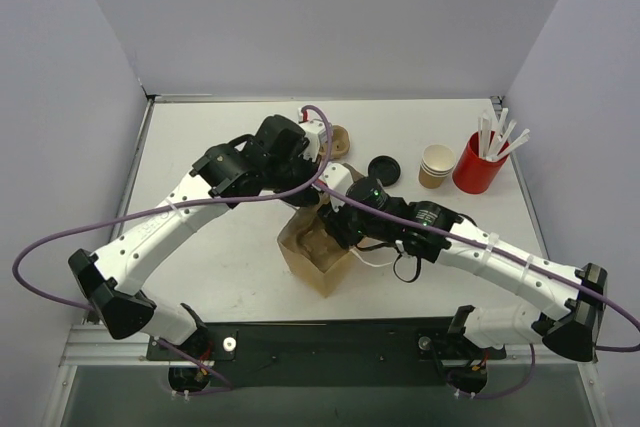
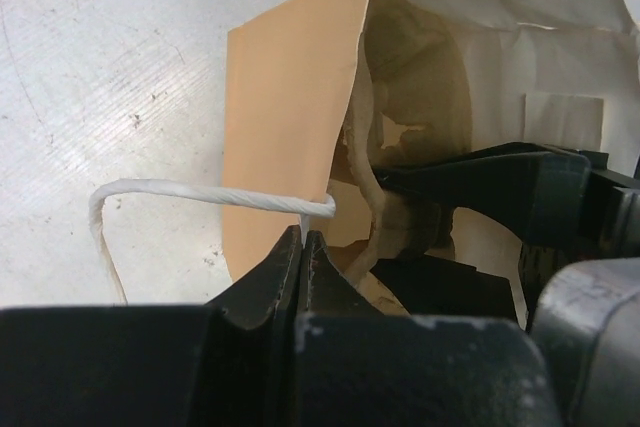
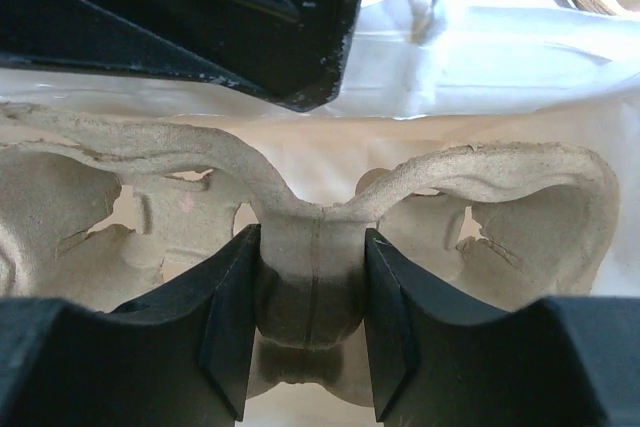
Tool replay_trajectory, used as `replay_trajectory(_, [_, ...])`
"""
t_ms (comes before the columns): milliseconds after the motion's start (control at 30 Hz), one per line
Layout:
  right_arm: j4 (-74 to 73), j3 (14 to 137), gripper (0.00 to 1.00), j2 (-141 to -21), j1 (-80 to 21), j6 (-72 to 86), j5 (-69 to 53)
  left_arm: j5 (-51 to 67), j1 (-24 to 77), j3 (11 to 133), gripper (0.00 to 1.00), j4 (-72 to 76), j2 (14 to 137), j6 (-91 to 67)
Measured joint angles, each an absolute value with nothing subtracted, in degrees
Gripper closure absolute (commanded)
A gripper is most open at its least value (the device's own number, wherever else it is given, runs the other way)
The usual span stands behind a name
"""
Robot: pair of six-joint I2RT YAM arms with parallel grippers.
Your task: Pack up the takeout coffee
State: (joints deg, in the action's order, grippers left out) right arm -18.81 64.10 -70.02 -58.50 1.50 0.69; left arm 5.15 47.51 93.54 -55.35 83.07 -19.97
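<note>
While the tray hangs in the bag mouth: right pincer (image 3: 312, 282) is clamped at a middling width on the centre post of the tray (image 3: 480, 172), a cup well on either side and pale bag lining all round.
At the rim: left pincer (image 2: 305, 247) is squeezed fully closed at the edge of the bag (image 2: 290, 97), just under the white cord handle (image 2: 200, 192). It looks to be pinching the paper to hold the mouth open, though the pinch itself is hard to make out.
Where the drink is: coffee (image 1: 384, 168) is not packed yet. It stands lid-on on the tabletop (image 1: 420, 127) just behind the bag, near the cup stack (image 1: 436, 165) and red cup (image 1: 476, 165), and nothing is touching it.
Step in hand: my read is seating the tray flat on the bag floor so the coffee has a well to drop into.
How to do it well: keep the tray level and drive it straight down the middle, so that neither well rim snags a side wall. The pulp looks soft and ragged at the cut-outs, so no twisting on that post.
Rim hold: steady and taut, because if the rim goes slack the wall probably folds in over the tray.
Release: open only once the tray sits flat, then lift straight up, clear of the handle.
Watch for: it's a light paper bag, and a sideways shove could slide or tip it.
</note>
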Motion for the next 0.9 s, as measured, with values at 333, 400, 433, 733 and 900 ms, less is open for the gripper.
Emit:
replay_trajectory(333, [-17.82,61.52,0.71,-72.18,-58.39,2.76,1.93,3.53,46.72,91.57,0.78,-55.11,83.59,-23.53])
replay_trajectory(400, [-17.37,60.9,0.71,-72.27,-58.37,2.96,1.74,3.29,46.76,91.57,0.75,-55.05,83.59,-23.4])
replay_trajectory(433, [-17.3,60.86,0.71,-72.29,-58.37,2.94,1.74,3.16,46.76,91.57,0.75,-55.02,83.59,-23.38])
replay_trajectory(733, [-17.41,60.86,0.71,-72.73,-58.11,3.18,1.74,-0.69,46.5,91.44,0.55,-55.68,82.65,-21.23])
replay_trajectory(900, [-17.37,60.86,0.71,-73.41,-58.22,2.94,1.02,0.82,46.24,90.56,0.56,-55.77,79.79,-17.72])
